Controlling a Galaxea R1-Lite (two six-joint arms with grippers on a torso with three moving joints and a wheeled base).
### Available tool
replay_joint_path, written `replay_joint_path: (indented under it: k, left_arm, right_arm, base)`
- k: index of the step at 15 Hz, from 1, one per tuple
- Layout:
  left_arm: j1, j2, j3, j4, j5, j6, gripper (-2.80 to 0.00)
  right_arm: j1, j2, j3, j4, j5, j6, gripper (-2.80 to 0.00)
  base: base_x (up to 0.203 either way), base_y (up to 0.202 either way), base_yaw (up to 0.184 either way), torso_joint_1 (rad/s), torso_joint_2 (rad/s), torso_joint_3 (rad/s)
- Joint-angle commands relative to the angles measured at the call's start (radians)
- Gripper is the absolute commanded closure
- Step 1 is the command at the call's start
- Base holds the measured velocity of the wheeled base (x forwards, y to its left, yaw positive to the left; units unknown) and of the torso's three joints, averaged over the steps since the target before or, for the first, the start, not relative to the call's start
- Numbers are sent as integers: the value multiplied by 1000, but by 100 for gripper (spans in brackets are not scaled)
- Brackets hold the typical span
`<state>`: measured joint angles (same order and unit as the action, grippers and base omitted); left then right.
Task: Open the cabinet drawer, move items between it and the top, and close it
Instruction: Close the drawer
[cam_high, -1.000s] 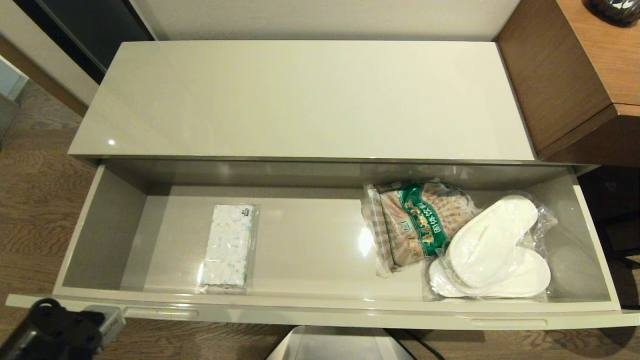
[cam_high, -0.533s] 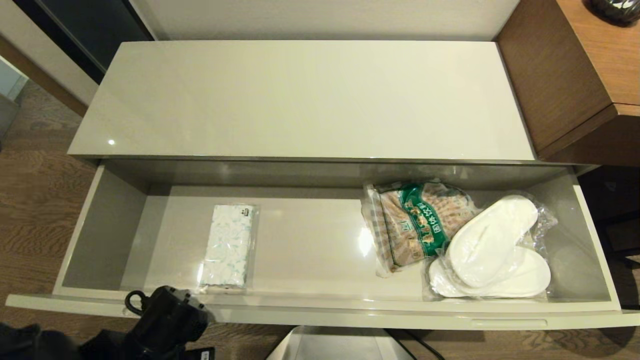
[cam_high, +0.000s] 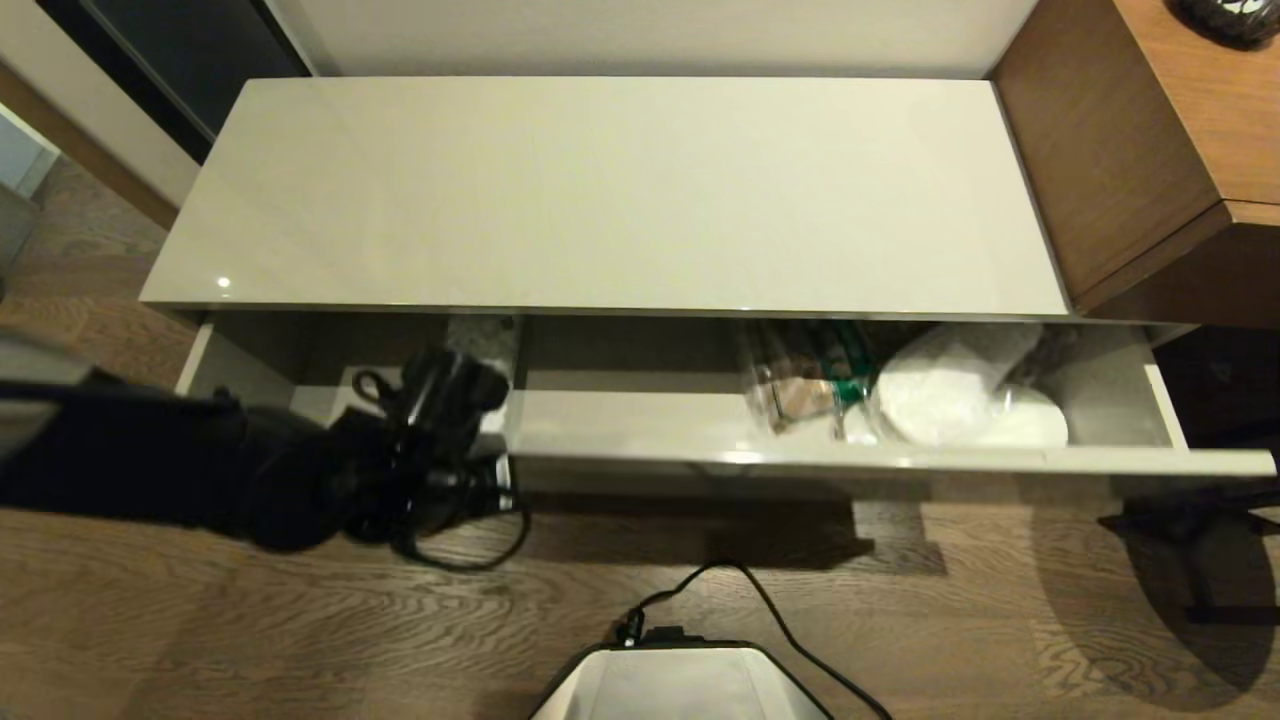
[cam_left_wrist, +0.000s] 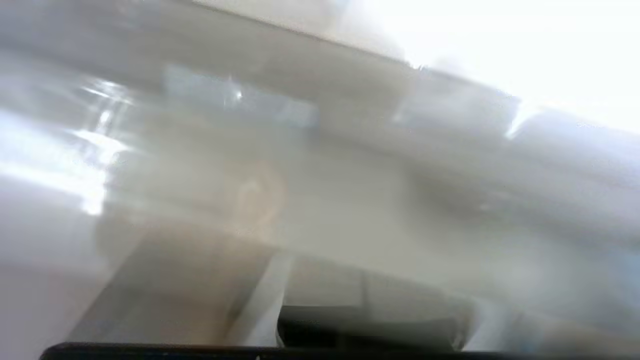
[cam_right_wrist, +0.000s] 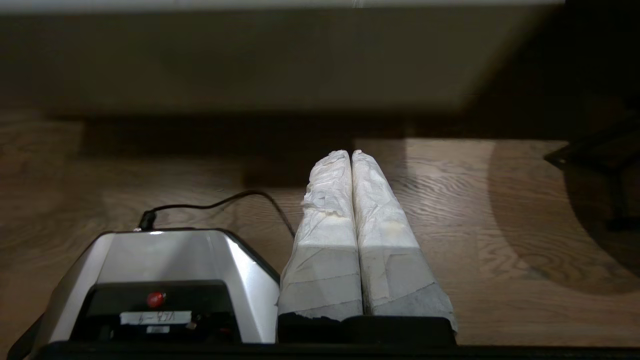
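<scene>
A half-open cabinet drawer (cam_high: 800, 455) is holding a snack bag (cam_high: 800, 385) and wrapped white slippers (cam_high: 960, 400); the top (cam_high: 600, 190) is lying bare.

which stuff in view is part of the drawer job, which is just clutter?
Job: cabinet drawer, part open; cabinet top; patterned pack, barely showing; left gripper at the drawer front.
Lying about: snack bag, wrapped slippers, wooden desk.

L wrist view — all blur; snack bag (cam_high: 800, 395), slippers (cam_high: 960, 405) — half hidden.
</scene>
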<state>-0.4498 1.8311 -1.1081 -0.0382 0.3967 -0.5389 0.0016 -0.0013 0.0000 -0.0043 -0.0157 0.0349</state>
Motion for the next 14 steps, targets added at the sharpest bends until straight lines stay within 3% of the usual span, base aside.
replay_joint_path:
  k: [1,4,6,8,14]
  left_arm:
    - [28,65,-362,176,9,10,0]
    - [45,163,-739,397,25,25,0]
    - [45,210,-830,518,34,32,0]
    - [28,155,-763,523,38,22,0]
    - [-88,-256,-250,525,43,-8,0]
  right_arm:
    - [1,-14,3,0,-1,0,0]
    - [0,-14,3,0,0,0,0]
    - [0,-14,3,0,0,0,0]
    - [0,-14,3,0,-1,0,0]
    - [0,-14,3,0,-1,0,0]
  base:
    - [0,0,0,0,0,0]
    - [0,0,0,0,0,0]
    - [0,0,0,0,0,0]
    - [0,0,0,0,0,0]
    - [0,0,0,0,0,0]
